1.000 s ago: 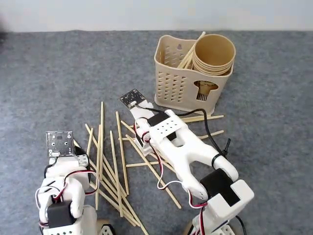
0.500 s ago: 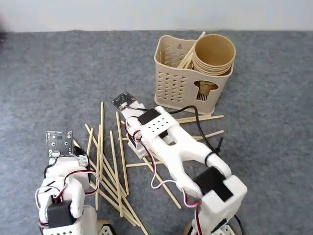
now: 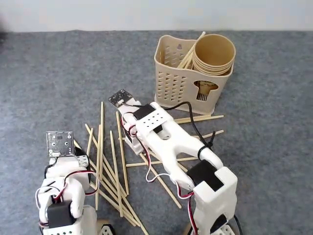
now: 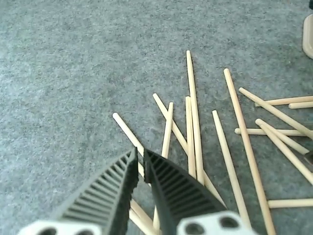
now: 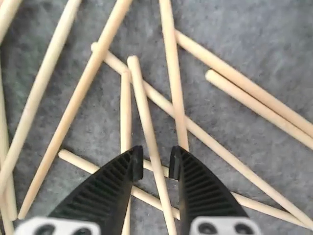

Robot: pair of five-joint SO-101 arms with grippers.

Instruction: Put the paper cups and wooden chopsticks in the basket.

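Chopsticks (image 3: 122, 152) litter the surface's (image 3: 58, 63) middle — right tool (image 5: 155, 155) parted astride one. Left tool (image 4: 139, 152) hangs closed; cups (image 3: 213, 53) sit in the basket (image 3: 176, 88).

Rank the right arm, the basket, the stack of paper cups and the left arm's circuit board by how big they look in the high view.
1. right arm, though it stands nearer the camera
2. basket
3. stack of paper cups
4. left arm's circuit board
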